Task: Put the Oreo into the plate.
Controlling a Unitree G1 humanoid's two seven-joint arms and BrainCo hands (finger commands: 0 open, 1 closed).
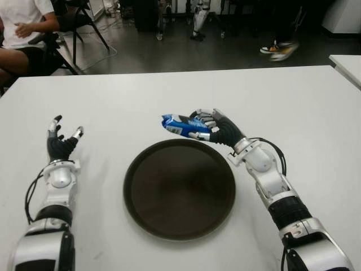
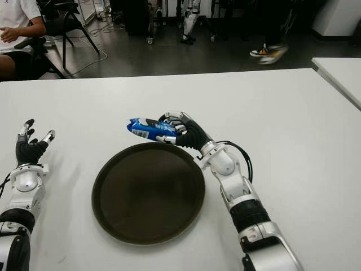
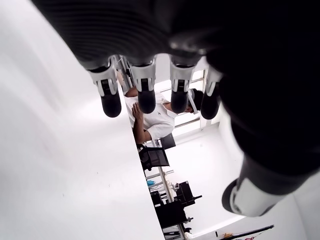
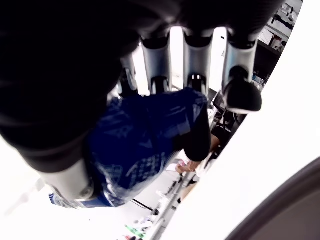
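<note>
Your white desk point(image 1: 293, 101) fronts a dark floor point(image 1: 169, 53) and a seated person point(image 1: 22, 28). Right hand point(image 1: 211, 127) grips the Oreo pack point(image 1: 179, 125) over the plate's point(image 1: 179, 189) far rim; left hand point(image 1: 61, 141), well left, hangs loose and empty.

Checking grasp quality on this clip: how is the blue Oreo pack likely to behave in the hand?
The Oreo pack, clamped by the right hand beyond the plate rim, looks like glossy film, so probably slippery. It juts out unsupported without sagging, so likely light and fairly stiff. The left hand is open.
</note>
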